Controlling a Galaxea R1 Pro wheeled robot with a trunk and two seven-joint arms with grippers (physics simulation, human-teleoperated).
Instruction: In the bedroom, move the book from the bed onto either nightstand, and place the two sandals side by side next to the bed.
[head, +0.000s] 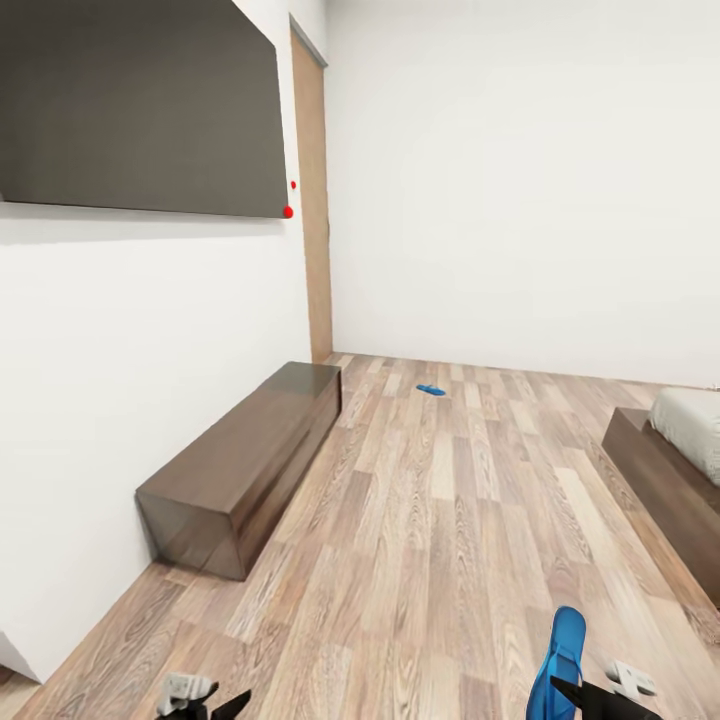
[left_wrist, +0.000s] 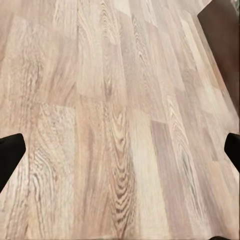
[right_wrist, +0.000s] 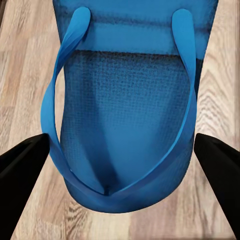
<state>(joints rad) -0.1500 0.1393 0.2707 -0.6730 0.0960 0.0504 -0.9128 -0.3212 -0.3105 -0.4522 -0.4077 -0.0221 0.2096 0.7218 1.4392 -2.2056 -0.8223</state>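
One blue sandal (head: 560, 650) hangs low over the wood floor at the near right, with my right gripper (head: 585, 697) shut on it. In the right wrist view the sandal (right_wrist: 127, 115) spans the gap and both black fingers (right_wrist: 22, 172) touch its sides. The other sandal (head: 431, 390) lies flat on the floor far ahead, near the back wall. A corner of the bed (head: 680, 440) shows at the right, grey mattress on a dark frame. My left gripper (head: 212, 705) is low at the near left, open over bare planks (left_wrist: 120, 145). The book and the nightstands are out of view.
A long dark bench (head: 250, 460) stands along the left wall under a wall-mounted TV (head: 140, 100). A wooden door (head: 312, 200) is in the far left corner. Plank floor runs between bench and bed.
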